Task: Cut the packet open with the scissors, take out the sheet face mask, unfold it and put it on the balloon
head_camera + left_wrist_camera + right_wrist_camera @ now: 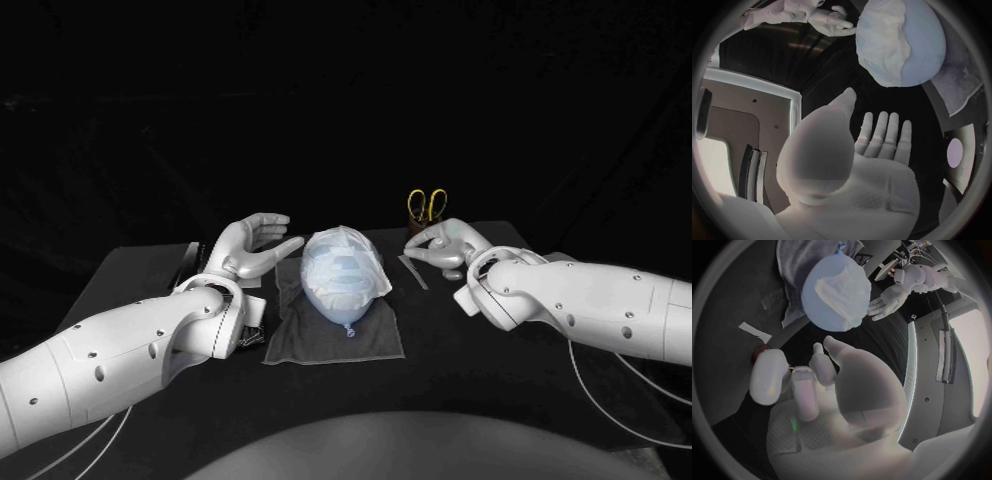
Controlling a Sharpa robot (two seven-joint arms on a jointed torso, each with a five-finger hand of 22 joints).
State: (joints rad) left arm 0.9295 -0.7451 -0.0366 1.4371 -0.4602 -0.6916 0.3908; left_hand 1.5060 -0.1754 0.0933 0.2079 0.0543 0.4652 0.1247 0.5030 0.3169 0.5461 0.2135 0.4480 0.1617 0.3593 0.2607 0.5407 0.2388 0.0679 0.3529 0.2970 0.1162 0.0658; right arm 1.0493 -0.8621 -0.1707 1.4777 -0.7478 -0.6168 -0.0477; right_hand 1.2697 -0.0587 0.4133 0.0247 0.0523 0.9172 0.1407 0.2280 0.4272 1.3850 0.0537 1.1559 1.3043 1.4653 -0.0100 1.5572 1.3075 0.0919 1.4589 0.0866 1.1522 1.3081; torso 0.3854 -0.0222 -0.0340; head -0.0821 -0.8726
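The pale blue balloon (343, 270) lies on a grey cloth (335, 335) in the middle of the table, with the white sheet mask (340, 250) draped over its far end. The left wrist view shows the mask (882, 45) covering one side of the balloon (920, 45). My left hand (257, 245) stands just left of the balloon, fingers apart and holding nothing (879, 142). Right of the balloon, my right hand (447, 247) has its fingers curled in on nothing (807, 385). Yellow-handled scissors (427, 204) stand in a dark holder behind the right hand.
A pale cut strip (417, 272) lies on the table between the balloon and my right hand, also seen as a strip (754, 332) in the right wrist view. A thin pale piece (188, 256) lies near the table's left edge.
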